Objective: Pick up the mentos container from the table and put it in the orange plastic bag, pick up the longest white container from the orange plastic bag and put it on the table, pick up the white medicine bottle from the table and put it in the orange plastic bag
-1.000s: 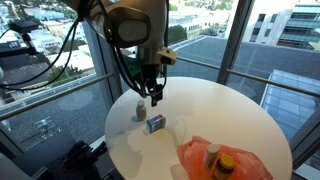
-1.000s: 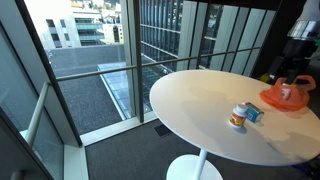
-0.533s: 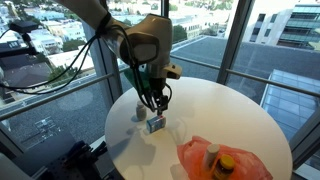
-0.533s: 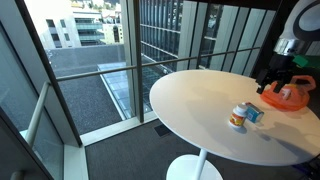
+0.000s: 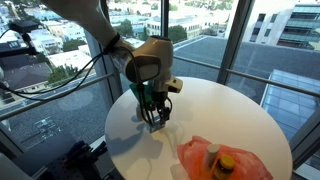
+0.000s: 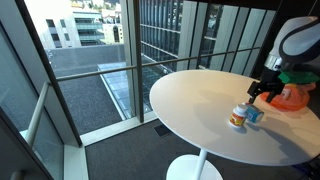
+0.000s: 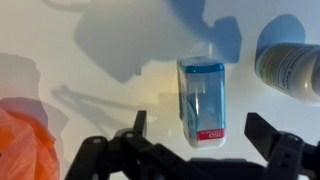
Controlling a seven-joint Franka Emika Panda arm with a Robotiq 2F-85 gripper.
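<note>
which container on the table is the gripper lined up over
The blue-capped mentos container, centred under the open gripper in the wrist view; the white medicine bottle sits off at the frame edge.

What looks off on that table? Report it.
Nothing stands out: the mentos container lies flat on the table, the white medicine bottle stands beside it, and the orange plastic bag shows no spill.

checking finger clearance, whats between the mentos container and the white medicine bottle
Only bare table between the mentos container and the white medicine bottle, seen in the wrist view.
</note>
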